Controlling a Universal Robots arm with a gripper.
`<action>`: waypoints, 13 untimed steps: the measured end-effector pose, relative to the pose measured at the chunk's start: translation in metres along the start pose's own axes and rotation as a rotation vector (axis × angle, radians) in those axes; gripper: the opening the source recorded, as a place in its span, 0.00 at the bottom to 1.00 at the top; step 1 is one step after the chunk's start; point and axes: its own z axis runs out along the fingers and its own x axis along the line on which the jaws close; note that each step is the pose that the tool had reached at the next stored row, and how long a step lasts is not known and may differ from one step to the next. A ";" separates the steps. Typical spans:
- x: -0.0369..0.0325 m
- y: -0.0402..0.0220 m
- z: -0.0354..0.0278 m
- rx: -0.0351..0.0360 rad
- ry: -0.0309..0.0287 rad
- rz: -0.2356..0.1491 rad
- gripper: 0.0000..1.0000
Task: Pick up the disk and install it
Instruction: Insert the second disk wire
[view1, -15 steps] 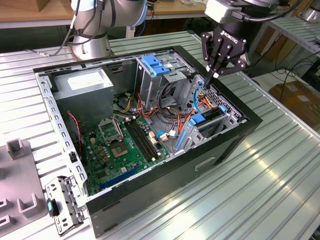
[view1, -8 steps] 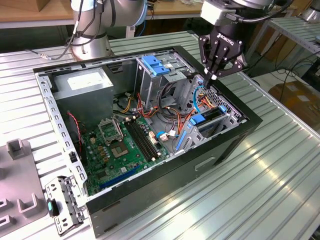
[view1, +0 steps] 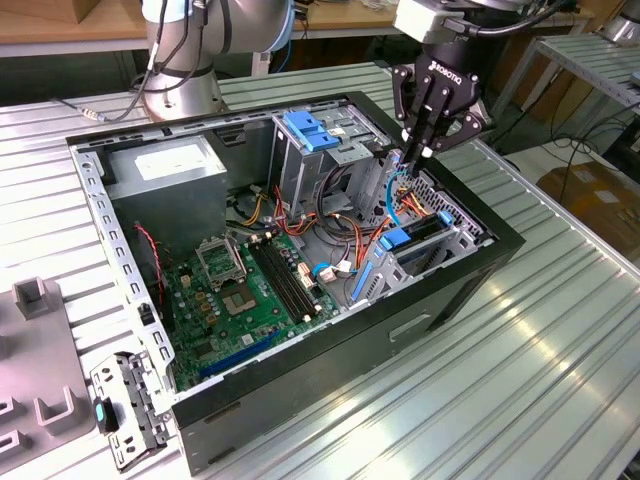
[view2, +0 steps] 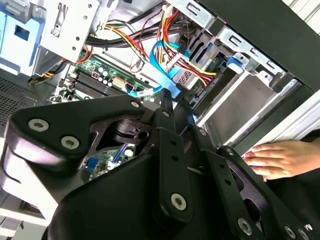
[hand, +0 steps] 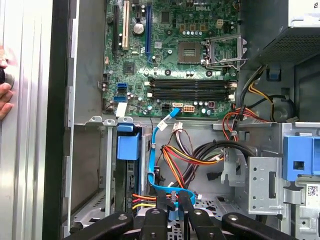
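Disk, the silver metal hard drive in its bright blue plastic bracket (view1: 412, 243), sits on edge in the case's grey metal bay (view1: 460, 232). Looks dense, rigid and knock-sensitive, so I'd grab the bracket sides. The end effector (view1: 424, 150) hovers just above, fingers nearly together, seemingly pinching a thin blue cable (hand: 151, 160).

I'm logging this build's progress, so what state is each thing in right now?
Computer case: side panel off, interior open.
Disk: seated on edge in its bay.
Pincer: slightly open, tips at the blue cable.
Memory slots: empty.
Person's hand: resting flat beside the case.
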 end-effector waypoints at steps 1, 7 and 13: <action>-0.0021 -0.0003 -0.0002 -0.0003 0.0034 0.000 0.24; -0.0178 -0.0030 0.0032 -0.0016 0.0647 0.003 0.24; -0.0184 -0.0046 0.0114 -0.0026 0.1169 0.005 0.24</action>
